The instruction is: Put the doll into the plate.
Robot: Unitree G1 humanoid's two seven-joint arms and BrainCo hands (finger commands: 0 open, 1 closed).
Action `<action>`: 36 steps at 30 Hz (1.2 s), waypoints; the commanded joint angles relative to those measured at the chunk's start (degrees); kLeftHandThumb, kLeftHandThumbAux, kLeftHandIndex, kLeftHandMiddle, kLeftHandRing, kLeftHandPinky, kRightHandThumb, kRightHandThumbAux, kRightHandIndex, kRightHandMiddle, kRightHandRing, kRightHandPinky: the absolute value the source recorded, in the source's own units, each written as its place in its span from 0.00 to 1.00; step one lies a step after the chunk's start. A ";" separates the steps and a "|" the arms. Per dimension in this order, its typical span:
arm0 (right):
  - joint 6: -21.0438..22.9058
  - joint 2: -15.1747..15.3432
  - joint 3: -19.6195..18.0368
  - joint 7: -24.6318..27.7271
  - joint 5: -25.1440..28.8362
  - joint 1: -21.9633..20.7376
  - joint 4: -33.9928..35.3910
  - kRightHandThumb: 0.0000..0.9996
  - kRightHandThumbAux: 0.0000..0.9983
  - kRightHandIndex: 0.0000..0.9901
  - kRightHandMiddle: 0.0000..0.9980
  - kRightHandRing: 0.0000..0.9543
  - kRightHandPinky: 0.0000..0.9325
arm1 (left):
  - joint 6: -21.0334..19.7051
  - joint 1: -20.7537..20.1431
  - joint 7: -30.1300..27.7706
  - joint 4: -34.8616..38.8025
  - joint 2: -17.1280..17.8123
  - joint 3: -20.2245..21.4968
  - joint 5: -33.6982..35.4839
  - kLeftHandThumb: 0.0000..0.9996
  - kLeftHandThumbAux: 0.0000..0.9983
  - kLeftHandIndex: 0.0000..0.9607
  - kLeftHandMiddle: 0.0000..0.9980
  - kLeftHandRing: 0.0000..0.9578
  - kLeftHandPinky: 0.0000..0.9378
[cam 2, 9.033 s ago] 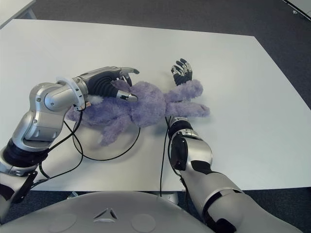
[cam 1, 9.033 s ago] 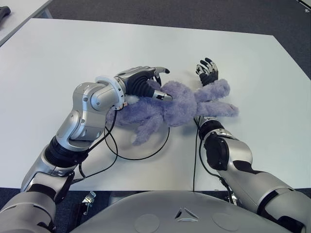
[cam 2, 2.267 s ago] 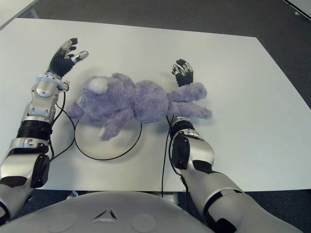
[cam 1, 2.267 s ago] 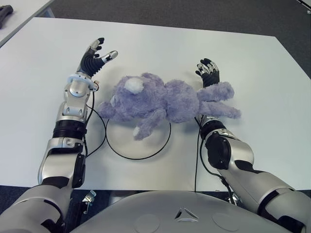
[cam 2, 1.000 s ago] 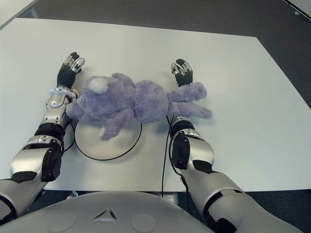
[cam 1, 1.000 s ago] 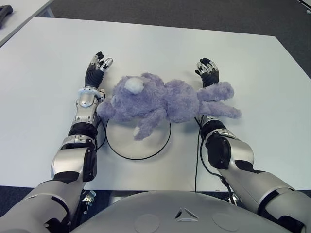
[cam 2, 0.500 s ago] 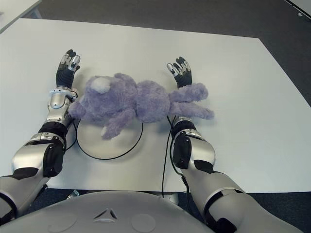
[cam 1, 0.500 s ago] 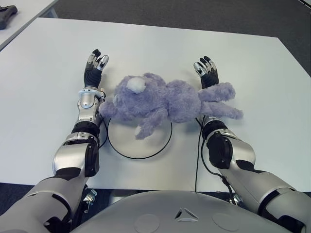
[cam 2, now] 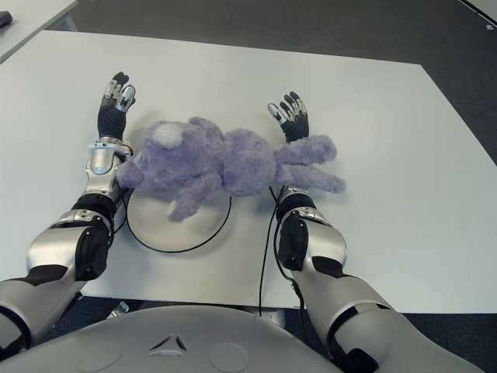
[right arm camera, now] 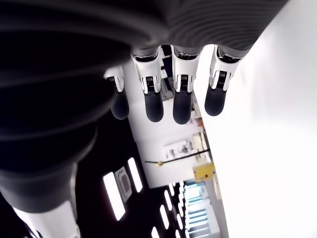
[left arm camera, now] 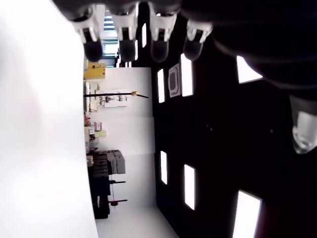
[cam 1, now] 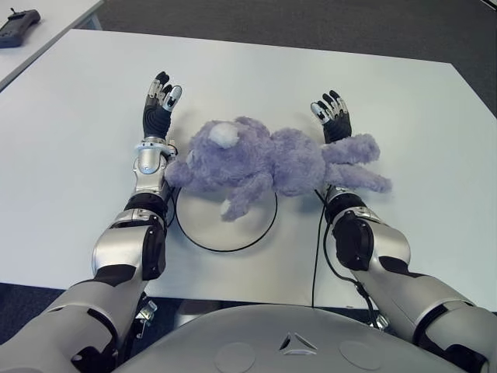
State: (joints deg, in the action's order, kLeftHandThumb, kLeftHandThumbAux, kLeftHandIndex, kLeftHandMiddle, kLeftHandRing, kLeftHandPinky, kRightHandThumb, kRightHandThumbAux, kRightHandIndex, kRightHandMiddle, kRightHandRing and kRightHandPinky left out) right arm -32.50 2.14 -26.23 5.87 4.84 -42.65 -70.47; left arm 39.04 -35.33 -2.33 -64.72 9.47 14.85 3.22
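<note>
A fluffy purple doll (cam 1: 264, 159) lies on its side on the white table (cam 1: 70, 132), its head end and one paw over the far rim of the white plate (cam 1: 227, 221) with a dark edge. Its legs stretch off to the right across my right forearm. My left hand (cam 1: 159, 101) shows just left of the doll's head, fingers straight and holding nothing. My right hand (cam 1: 332, 116) shows behind the doll's legs, fingers also straight and empty. Both wrist views show extended fingers (right arm camera: 181, 101) with nothing between them.
A black cable (cam 1: 317, 241) runs along the table by my right arm. A dark handset (cam 1: 19, 17) lies on a second table at the far left. The table's near edge is just below the plate.
Since 9 s ago my left hand let go of the doll and swung out to the left, then drew in beside the doll's head. The doll lies where it was set; the right hand stayed.
</note>
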 commanded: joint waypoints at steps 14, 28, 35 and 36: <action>1.58 -2.97 -1.21 0.53 1.79 13.46 -6.31 0.02 0.81 0.13 0.14 0.13 0.15 | 3.43 14.21 1.70 -9.37 -8.93 0.77 0.43 0.00 0.38 0.00 0.00 0.00 0.00; 2.17 -3.62 -0.84 -0.63 1.50 13.61 -6.24 0.07 0.82 0.13 0.14 0.12 0.15 | -3.63 14.76 -1.59 -10.53 -7.64 3.98 2.50 0.00 0.45 0.00 0.00 0.00 0.00; 3.72 -3.53 0.77 -2.26 0.13 13.47 -6.30 0.13 0.83 0.12 0.14 0.13 0.17 | -8.16 13.52 0.47 -10.10 -7.43 5.19 3.01 0.00 0.60 0.00 0.01 0.00 0.03; 3.89 -3.53 0.86 -2.31 0.13 13.44 -6.30 0.13 0.84 0.11 0.14 0.13 0.16 | -8.64 13.44 0.76 -10.06 -7.44 5.41 3.11 0.00 0.62 0.00 0.02 0.00 0.03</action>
State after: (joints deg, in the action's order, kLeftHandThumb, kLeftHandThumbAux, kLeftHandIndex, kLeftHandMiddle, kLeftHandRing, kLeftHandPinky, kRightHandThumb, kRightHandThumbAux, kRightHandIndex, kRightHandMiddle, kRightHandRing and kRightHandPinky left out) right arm -32.38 1.88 -25.48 4.96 4.65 -42.48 -70.41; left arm 35.29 -35.40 -2.01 -65.37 9.06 17.89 2.87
